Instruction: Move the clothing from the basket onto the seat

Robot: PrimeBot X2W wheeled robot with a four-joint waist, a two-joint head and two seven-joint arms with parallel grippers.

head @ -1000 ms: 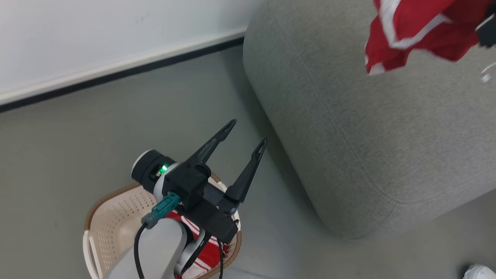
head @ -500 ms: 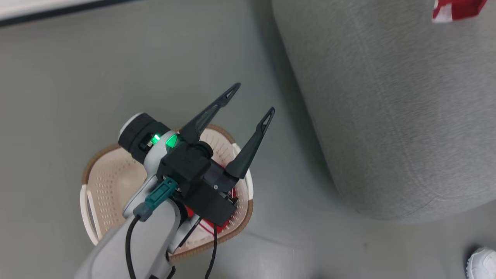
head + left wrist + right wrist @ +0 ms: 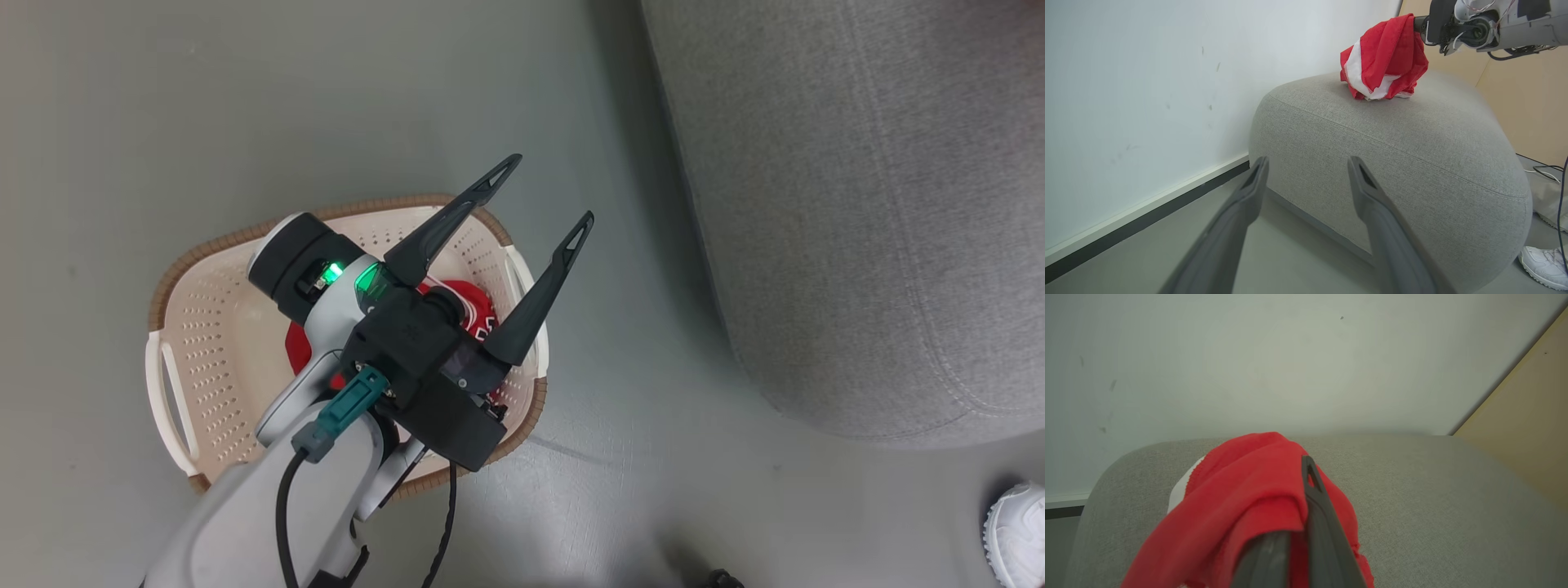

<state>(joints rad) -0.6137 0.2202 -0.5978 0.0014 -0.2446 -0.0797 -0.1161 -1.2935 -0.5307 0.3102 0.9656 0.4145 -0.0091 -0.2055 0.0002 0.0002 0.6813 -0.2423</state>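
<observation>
Grey-green floor [image 3: 122, 98], white wall [image 3: 1126, 81] with a dark skirting strip, beige panel [image 3: 1527, 102] off to one side. My left gripper [image 3: 551, 189] hangs spread wide, with nothing between its two dark fingers. In the head view it sits above the basket [image 3: 204, 327], and the wrist and pale forearm cover the middle of it. A green light [image 3: 331, 272] glows on the wrist. Under the arm, a red piece [image 3: 473, 302] with white trim lies inside the basket, on the half nearer the seat [image 3: 857, 204]; most of it is hidden by the arm. The basket stands on the floor just beside the seat's rounded corner, not touching it. In the left wrist view the fingers point at the seat's near side.

My right gripper [image 3: 1305, 477] is clamped tight on a red garment [image 3: 1384, 61]. In the right wrist view the cloth drapes over one finger and leaves only the other bare. In the left wrist view the garment hangs bunched from the gripper over the top of the seat, showing a white panel. Its lowest folds look to meet the cushion, though I can't tell how much weight rests there. The wall is behind the seat. A person's white shoe [image 3: 1012, 531] is on the floor past the seat's near end, with thin cables [image 3: 1541, 171] close by.
</observation>
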